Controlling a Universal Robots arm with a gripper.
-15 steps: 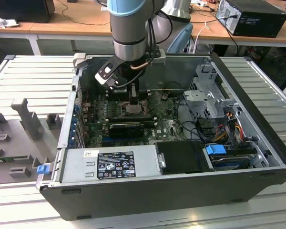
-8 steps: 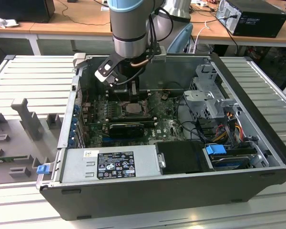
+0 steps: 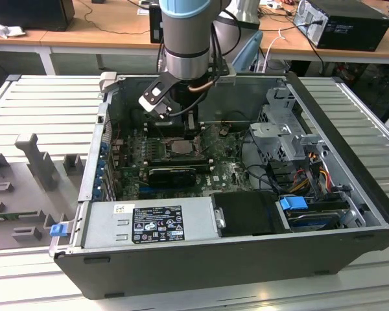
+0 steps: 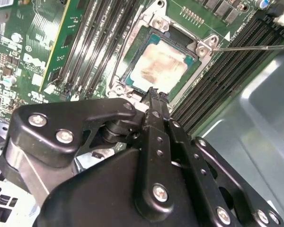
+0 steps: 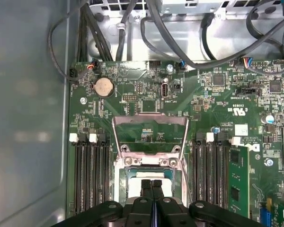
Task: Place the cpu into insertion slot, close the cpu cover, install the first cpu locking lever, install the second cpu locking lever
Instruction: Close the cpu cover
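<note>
Exterior view: arm [image 3: 188,39] pointing straight down into open computer case [image 3: 181,259]; second wrist view: gripper [image 4: 154,93] jaws pressed together, pinching nothing, tips at edge of cpu [image 4: 163,66] seated in insertion slot [image 4: 132,54]; first wrist view: cpu cover [image 5: 150,117] flipped back open, just beyond the tips.

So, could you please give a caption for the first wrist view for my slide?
Shut gripper poised over the cpu lying in the insertion slot, cpu cover open.
</note>
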